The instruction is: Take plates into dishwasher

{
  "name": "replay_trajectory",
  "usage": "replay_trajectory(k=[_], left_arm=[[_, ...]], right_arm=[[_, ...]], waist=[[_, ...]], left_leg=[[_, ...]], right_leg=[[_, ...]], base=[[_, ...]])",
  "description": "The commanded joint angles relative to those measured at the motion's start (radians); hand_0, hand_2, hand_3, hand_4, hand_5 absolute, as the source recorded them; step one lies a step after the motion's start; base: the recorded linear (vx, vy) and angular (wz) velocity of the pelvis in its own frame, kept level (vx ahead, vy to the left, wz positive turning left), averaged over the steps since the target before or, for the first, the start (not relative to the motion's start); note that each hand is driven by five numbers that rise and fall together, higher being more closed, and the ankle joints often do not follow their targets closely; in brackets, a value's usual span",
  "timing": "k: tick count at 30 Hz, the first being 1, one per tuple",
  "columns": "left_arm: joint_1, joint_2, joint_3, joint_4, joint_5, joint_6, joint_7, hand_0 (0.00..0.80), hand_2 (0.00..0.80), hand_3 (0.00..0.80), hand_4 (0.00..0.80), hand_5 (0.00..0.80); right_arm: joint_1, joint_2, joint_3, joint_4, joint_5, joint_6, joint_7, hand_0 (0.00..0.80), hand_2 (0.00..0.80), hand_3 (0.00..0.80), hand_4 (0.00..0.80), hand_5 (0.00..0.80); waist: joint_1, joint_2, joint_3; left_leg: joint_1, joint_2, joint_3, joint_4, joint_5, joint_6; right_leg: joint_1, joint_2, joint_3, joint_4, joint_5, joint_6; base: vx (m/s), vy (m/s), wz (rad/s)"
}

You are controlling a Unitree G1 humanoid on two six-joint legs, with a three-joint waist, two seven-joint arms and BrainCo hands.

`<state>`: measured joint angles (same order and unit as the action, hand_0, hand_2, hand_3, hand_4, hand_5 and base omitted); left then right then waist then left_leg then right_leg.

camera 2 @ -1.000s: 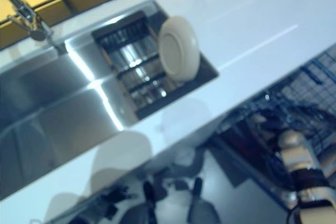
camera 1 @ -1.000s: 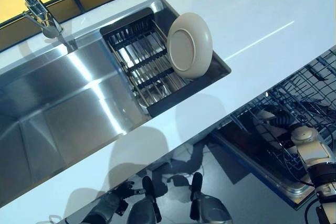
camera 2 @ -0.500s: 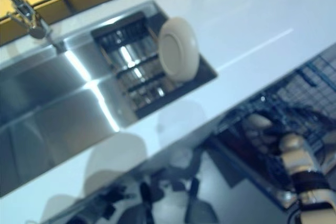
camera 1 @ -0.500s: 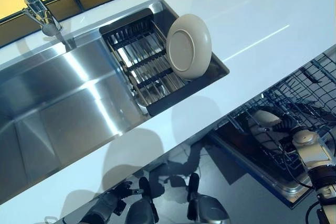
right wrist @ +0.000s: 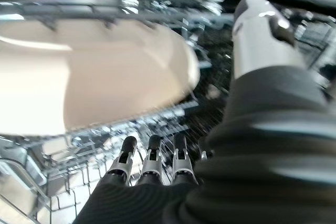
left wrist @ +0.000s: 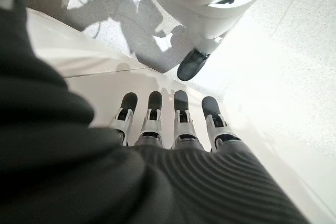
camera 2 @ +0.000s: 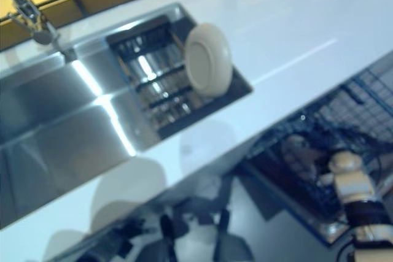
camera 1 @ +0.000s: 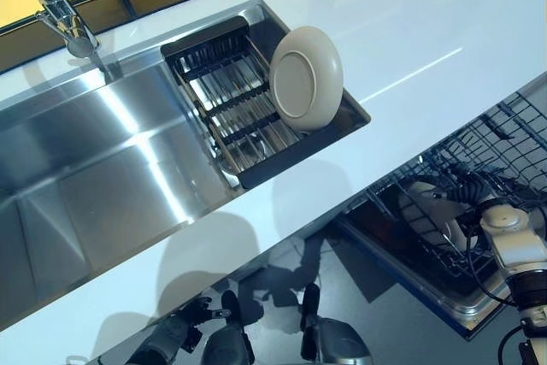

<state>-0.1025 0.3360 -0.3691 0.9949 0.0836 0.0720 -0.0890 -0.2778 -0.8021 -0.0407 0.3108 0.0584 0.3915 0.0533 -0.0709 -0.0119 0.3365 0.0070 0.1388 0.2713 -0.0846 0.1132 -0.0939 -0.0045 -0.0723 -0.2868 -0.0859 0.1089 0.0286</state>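
A cream plate stands on edge in the black dish rack inside the sink. A second cream plate lies tilted among the wires of the lower dishwasher rack. It fills the right wrist view as a broad plate. My right hand is right beside it, with straight fingers under its rim and the thumb held apart. My left hand hangs low by the counter front, its fingers straight and holding nothing.
The white countertop runs diagonally across the view, with the steel sink and a faucet at the left. The open dishwasher door juts out below the rack. Grey floor lies under my left hand.
The whole view has shifted slightly. The plate in the dishwasher rack now sits a little lower and shows more of its face. My right hand has opened and risen a little away from it.
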Motion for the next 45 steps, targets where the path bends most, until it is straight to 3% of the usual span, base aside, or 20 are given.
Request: replay_trajectory(k=[1,14,18,23,28,34,39,45], left_arm=[[-0.041,0.041,0.029,0.024,0.005,-0.034,0.023,0.0,0.0,0.0,0.0,0.0],[-0.022,0.032,0.026,0.034,0.002,-0.039,0.036,0.0,0.0,0.0,0.0,0.0],[-0.01,0.038,0.021,0.031,-0.001,-0.04,0.04,0.0,0.0,0.0,0.0,0.0],[-0.011,0.038,0.012,0.047,-0.001,-0.032,0.035,0.0,0.0,0.0,0.0,0.0],[-0.012,0.03,-0.006,0.073,0.002,-0.032,0.037,0.0,0.0,0.0,0.0,0.0],[-0.023,0.018,-0.023,0.106,0.006,-0.031,0.029,0.0,0.0,0.0,0.0,0.0],[-0.035,0.007,-0.042,0.13,0.005,-0.026,0.021,0.0,0.0,0.0,0.0,0.0],[-0.042,-0.009,-0.066,0.148,0.005,-0.022,0.018,0.0,0.0,0.0,0.0,0.0]], right_arm=[[0.006,-0.068,-0.037,-0.07,0.053,-0.046,-0.054,0.0,0.0,0.0,0.0,0.0],[0.047,-0.139,-0.14,-0.136,0.117,-0.098,-0.121,0.0,0.0,0.0,0.0,0.0],[0.008,-0.188,-0.167,-0.18,0.226,-0.128,-0.149,0.0,0.0,0.0,0.0,0.0],[-0.103,-0.195,-0.126,-0.229,0.399,-0.129,-0.135,0.0,0.0,0.0,0.0,0.0],[-0.24,-0.17,-0.043,-0.227,0.469,-0.127,-0.148,0.0,0.0,0.0,0.0,0.0],[-0.366,-0.134,0.044,-0.207,0.518,-0.079,-0.175,0.0,0.0,0.0,0.0,0.0],[-0.486,-0.083,0.138,-0.13,0.542,0.027,-0.198,0.0,0.0,0.0,0.0,0.0],[-0.591,-0.037,0.21,0.013,0.573,0.094,-0.224,0.0,0.0,0.0,0.0,0.0]], waist=[[-0.023,-0.05,-0.057],[-0.034,-0.071,-0.08],[-0.028,-0.081,-0.083],[-0.013,-0.086,-0.099],[0.005,-0.085,-0.117],[0.019,-0.083,-0.144],[0.048,-0.085,-0.164],[0.081,-0.087,-0.175]], left_leg=[[-0.002,0.042,0.05,-0.002,0.002,-0.023],[0.019,0.041,0.061,-0.003,-0.012,-0.016],[0.028,0.038,0.056,-0.003,-0.019,-0.012],[0.034,0.035,0.049,-0.003,-0.026,-0.009],[0.042,0.025,0.039,-0.003,-0.034,-0.004],[0.054,0.009,0.035,-0.003,-0.046,0.005],[0.063,-0.006,0.025,-0.003,-0.054,0.013],[0.067,-0.017,0.008,-0.003,-0.06,0.019]], right_leg=[[0.03,-0.012,0.043,0.028,-0.065,0.044],[0.043,-0.01,0.057,0.02,-0.063,0.046],[0.049,-0.01,0.059,0.021,-0.065,0.047],[0.055,-0.014,0.055,0.021,-0.067,0.048],[0.065,-0.021,0.05,0.021,-0.069,0.048],[0.081,-0.035,0.045,0.013,-0.067,0.053],[0.093,-0.049,0.032,0.014,-0.065,0.058],[0.102,-0.063,0.014,0.023,-0.066,0.063]], base=[[0.0,0.0,0.0],[0.012,0.016,-0.03],[0.001,0.005,-0.02],[0.029,0.037,-0.02],[0.043,0.067,-0.02],[0.055,0.071,0.01],[0.057,0.066,0.01],[0.054,0.07,0.07]])
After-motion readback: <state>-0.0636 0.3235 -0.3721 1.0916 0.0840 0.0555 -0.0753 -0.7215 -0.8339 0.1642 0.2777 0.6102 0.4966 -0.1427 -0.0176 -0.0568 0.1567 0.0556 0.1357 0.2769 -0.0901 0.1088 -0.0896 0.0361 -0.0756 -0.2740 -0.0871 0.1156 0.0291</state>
